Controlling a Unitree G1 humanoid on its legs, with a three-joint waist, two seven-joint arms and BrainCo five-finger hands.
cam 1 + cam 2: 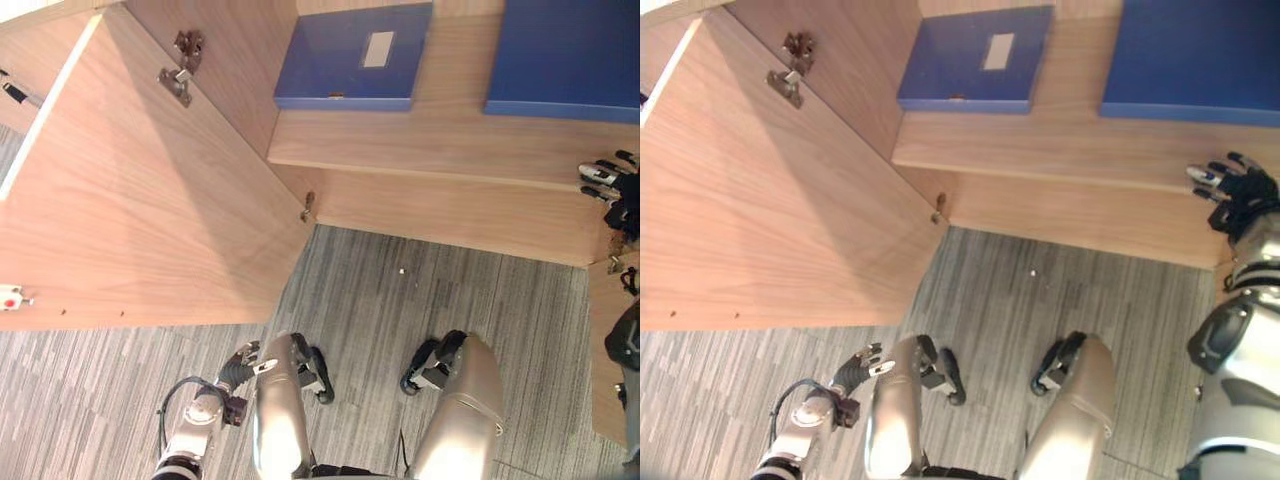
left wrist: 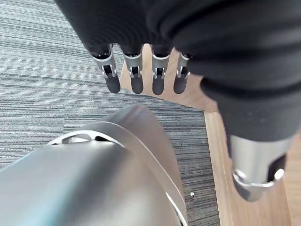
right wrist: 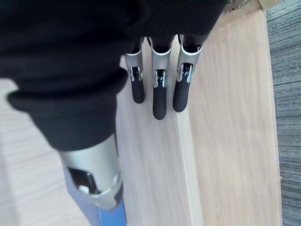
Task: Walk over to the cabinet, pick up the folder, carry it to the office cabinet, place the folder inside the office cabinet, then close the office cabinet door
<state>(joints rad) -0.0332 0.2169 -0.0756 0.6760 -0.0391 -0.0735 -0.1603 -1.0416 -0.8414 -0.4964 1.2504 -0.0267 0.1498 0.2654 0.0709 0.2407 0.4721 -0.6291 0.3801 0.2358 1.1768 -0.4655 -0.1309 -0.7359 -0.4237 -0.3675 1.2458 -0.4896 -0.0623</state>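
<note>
Blue folder (image 1: 1190, 60) lies flat on the cabinet shelf (image 1: 1060, 150) just beyond my right hand (image 1: 1235, 190), whose fingers are straight and hold nothing. A second folder (image 1: 970, 60) lies further to that hand's left. The door (image 1: 770, 200) looks fully open. My left hand (image 2: 157, 75) hangs slack-fingered above the carpet (image 2: 37, 94).

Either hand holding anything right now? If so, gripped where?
Nothing held: left hand open over the floor, right hand open at the cabinet shelf; both blue folders lie on it.
</note>
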